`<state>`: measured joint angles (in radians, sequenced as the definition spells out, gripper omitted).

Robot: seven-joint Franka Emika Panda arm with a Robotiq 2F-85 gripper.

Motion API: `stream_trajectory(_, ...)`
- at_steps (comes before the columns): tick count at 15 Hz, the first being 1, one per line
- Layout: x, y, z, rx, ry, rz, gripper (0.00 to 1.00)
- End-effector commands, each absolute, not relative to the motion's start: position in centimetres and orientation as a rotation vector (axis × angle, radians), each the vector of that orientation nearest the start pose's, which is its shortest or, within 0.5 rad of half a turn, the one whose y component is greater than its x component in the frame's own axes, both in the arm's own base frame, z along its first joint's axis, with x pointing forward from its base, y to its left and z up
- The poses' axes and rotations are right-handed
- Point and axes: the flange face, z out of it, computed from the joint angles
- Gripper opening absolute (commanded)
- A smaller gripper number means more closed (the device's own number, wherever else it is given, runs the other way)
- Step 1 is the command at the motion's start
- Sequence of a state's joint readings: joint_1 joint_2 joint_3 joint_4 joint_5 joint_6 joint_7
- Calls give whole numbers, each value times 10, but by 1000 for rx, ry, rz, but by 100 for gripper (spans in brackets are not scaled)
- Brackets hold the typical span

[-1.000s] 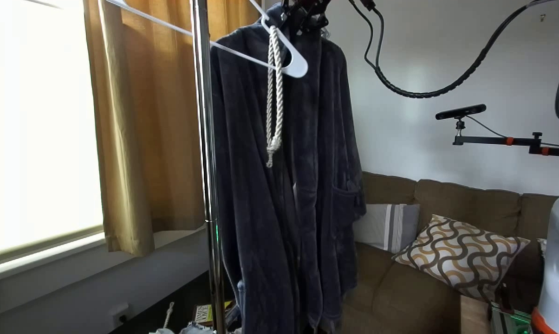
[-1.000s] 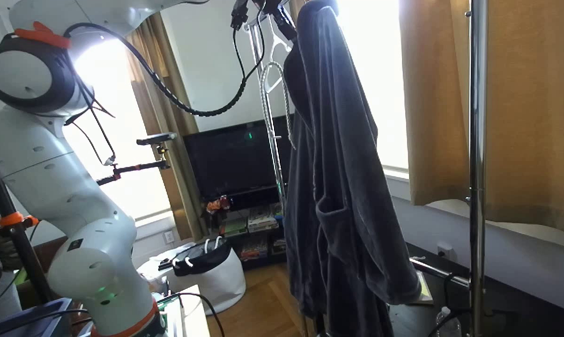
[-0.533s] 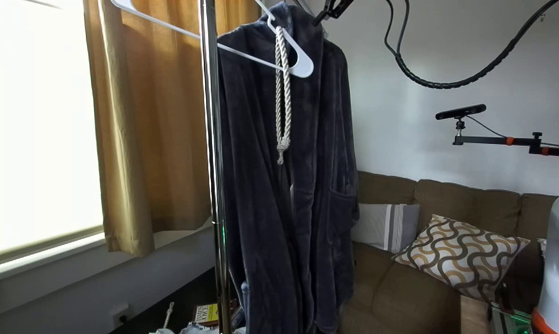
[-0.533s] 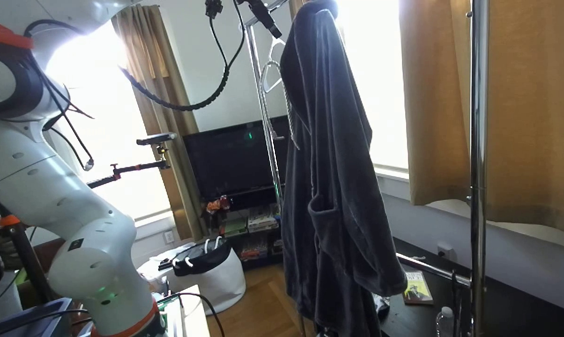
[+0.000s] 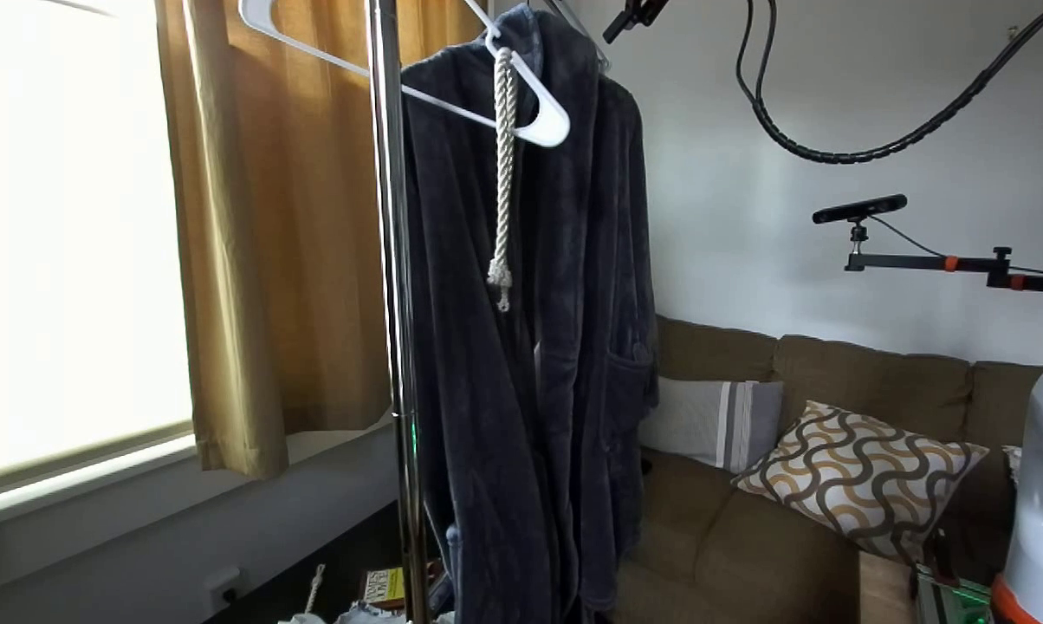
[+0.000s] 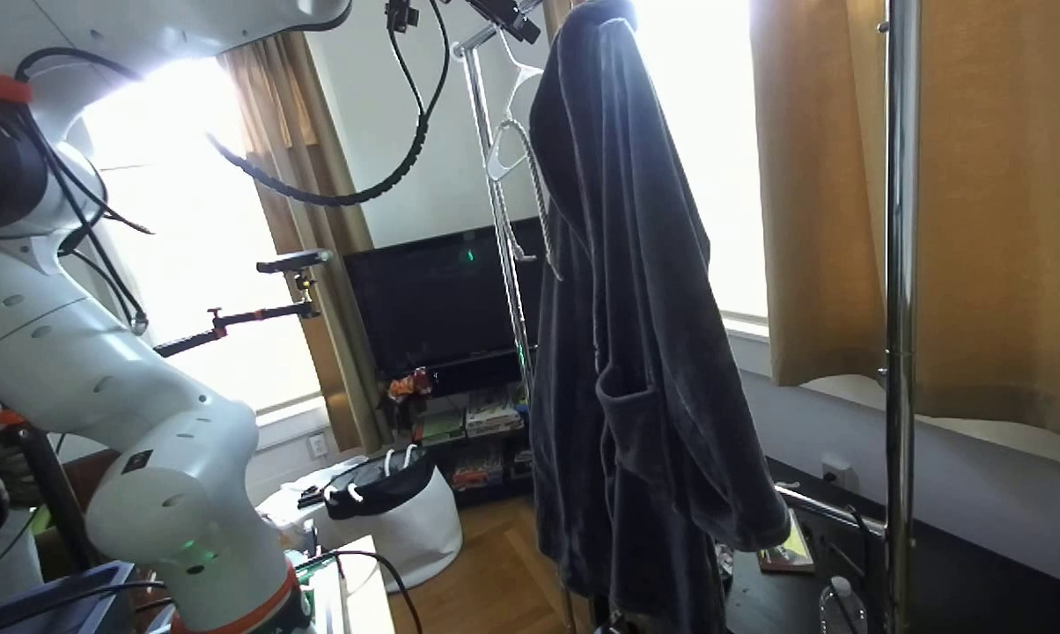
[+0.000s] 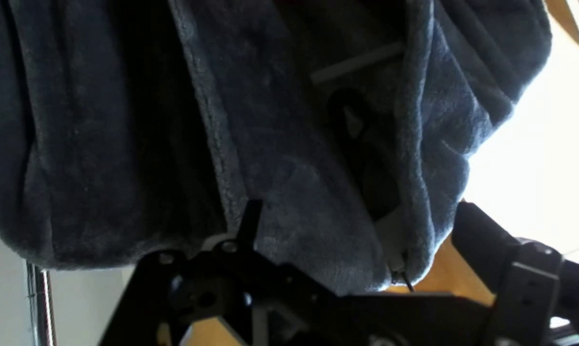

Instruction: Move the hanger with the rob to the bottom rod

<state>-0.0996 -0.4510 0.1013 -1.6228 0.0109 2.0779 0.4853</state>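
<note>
The rob is a dark charcoal-blue fleece robe, hanging at full length in both exterior views (image 5: 530,347) (image 6: 644,308). Its hanger (image 7: 393,233) shows only as a pale piece inside the collar in the wrist view, with a thin dark hook rising from it; the rest is covered by cloth. My gripper (image 7: 358,204) stands open at the collar, its fingers wide apart and nothing clasped between them. In an exterior view a part of the gripper (image 5: 632,19) shows at the top edge, a little apart from the robe's neck. The bottom rod cannot be made out.
A white hanger (image 5: 543,126) with a twisted cord (image 5: 503,173) hangs beside the robe. Chrome rack posts (image 5: 393,303) (image 6: 900,308) stand near it. Orange curtains (image 6: 812,176), a sofa (image 5: 721,520), a white bag (image 6: 407,528) and a dark tabletop (image 6: 776,599) lie around.
My gripper was at the robe's collar a second ago; its jaws have opened and it has drawn back from the cloth. The robe, white hanger and cord have swung slightly.
</note>
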Motion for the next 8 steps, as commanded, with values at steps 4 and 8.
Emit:
stream_trajectory(4,409,23,888,-2674,515,-1285,100)
stream_trajectory(8,404,34,881,-2931,403,-1275,100)
